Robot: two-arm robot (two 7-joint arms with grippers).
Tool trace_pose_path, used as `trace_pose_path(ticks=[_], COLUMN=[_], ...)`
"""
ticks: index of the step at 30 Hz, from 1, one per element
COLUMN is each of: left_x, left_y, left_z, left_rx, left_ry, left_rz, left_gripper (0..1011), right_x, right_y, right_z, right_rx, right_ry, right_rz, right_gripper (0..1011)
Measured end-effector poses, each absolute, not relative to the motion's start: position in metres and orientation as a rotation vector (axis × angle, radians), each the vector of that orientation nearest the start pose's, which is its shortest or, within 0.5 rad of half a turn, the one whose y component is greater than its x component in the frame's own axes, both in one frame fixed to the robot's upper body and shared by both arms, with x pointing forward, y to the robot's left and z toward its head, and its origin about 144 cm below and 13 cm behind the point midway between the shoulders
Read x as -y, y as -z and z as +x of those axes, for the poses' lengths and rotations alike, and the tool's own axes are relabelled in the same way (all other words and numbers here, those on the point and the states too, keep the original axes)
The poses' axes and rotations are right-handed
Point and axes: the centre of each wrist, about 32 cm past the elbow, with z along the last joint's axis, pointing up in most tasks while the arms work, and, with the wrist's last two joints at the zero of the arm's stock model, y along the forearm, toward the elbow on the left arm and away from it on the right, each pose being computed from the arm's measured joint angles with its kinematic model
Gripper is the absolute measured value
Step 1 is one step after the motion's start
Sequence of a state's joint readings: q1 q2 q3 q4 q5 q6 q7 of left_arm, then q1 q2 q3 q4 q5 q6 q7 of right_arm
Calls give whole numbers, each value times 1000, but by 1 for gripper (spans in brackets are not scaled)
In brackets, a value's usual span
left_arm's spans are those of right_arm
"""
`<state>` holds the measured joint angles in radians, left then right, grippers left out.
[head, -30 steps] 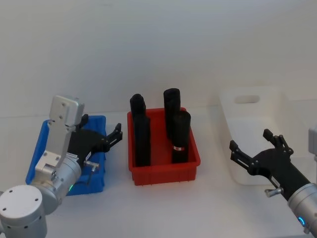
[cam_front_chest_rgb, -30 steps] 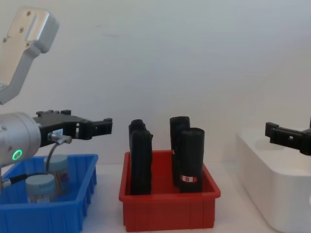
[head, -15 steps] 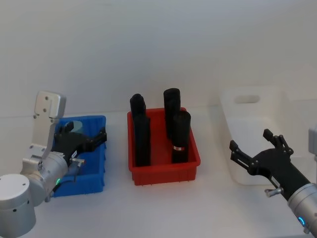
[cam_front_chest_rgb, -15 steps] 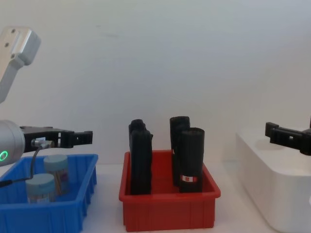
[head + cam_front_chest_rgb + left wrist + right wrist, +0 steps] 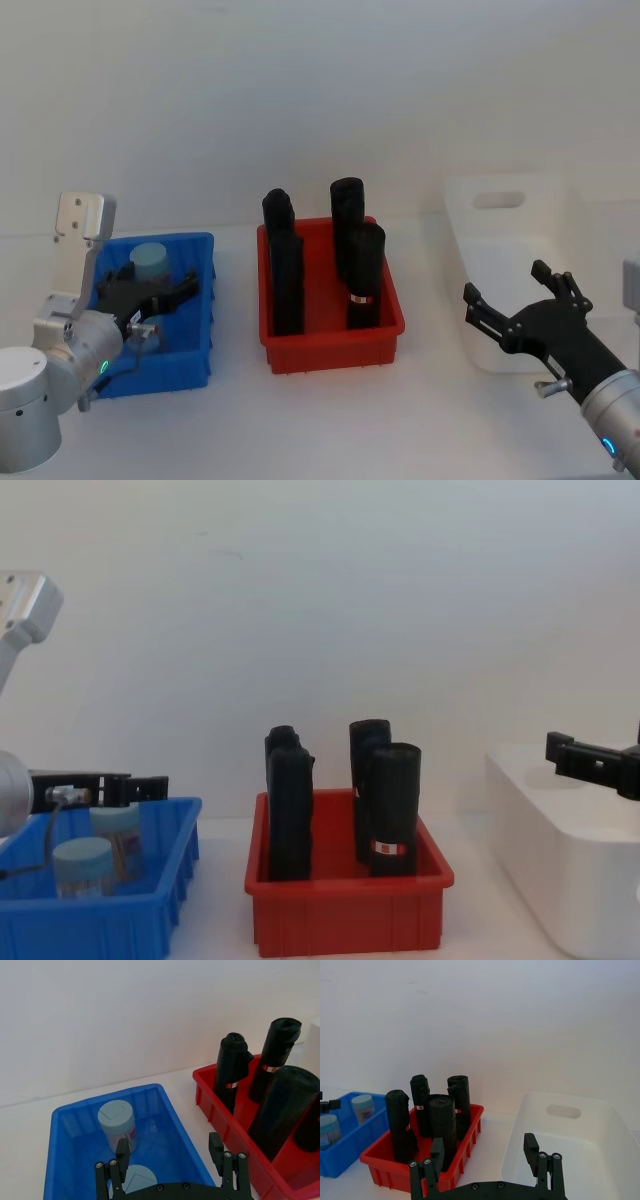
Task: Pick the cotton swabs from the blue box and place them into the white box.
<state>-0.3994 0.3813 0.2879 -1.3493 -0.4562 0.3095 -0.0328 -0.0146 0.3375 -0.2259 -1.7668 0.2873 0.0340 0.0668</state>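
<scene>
Left end effector [image 5: 168, 1143] spread above blue box [image 5: 107, 1095], 2 cotton swabs [image 5: 116, 1122] inside, right end effector [image 5: 483, 1142] spread

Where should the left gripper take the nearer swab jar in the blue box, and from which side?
Probably from the robot's side, nearly level over the near wall, with the left gripper straddling the round body under the lid: the nearer jar stands upright, the blue box walls block a low side approach, and the other jar stands behind. The right gripper hangs by the white box.

Blue box [image 5: 172, 376], white box [image 5: 508, 262], red bin [image 5: 330, 351]
</scene>
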Motion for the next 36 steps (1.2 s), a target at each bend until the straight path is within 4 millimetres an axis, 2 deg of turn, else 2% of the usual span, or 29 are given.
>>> trace_pose_path(ticks=[36], left_x=[-310], left_y=[-1186], left_z=[574], left_rx=[-261], left_ry=[-1411], left_rz=[264], left_gripper=[999], right_x=[237], right_y=[-1189], right_z=[443], right_rx=[75], right_ry=[1229], right_rz=[26], right_gripper=[1002])
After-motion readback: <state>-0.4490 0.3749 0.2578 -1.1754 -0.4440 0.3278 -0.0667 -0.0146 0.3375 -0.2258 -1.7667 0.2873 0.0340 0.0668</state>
